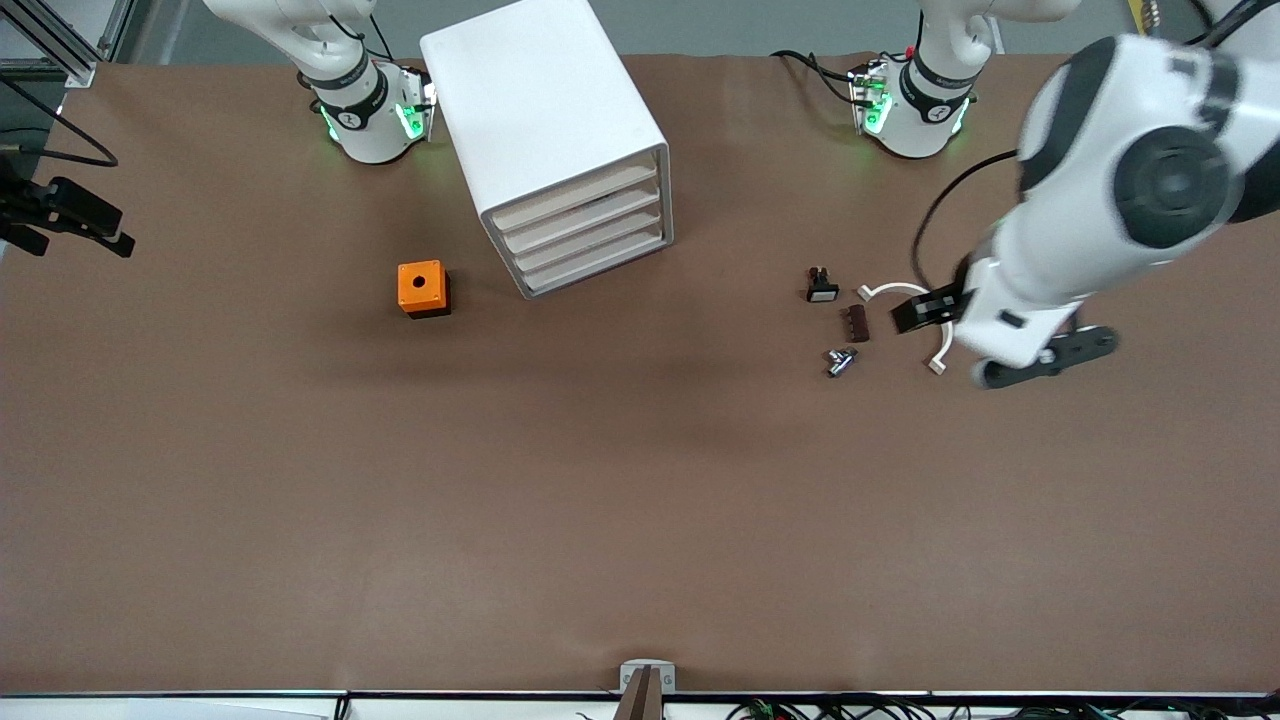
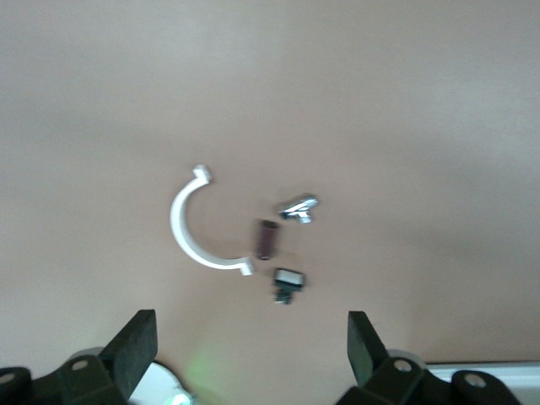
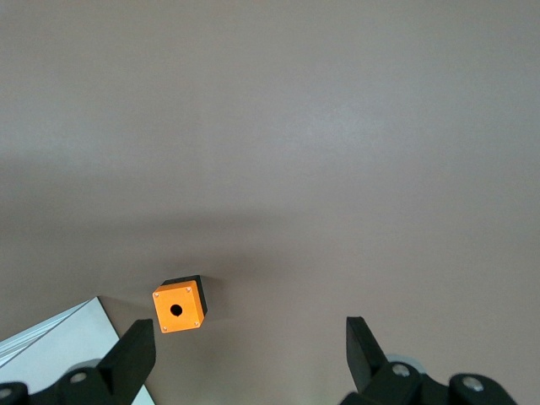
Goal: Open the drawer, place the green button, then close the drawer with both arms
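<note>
Cabinet [image 1: 560, 140] drawers all shut.
Left gripper [image 2: 251, 346] spread wide over small parts; right gripper [image 3: 250, 350] wide above orange box [image 3: 179, 307].

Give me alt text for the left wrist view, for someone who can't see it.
The left gripper, open and empty, hangs over a cluster of small parts on the brown table: a white curved clip, a dark brown cylinder, a small metal piece and a black button with a white cap. None of the parts touch each other.
</note>
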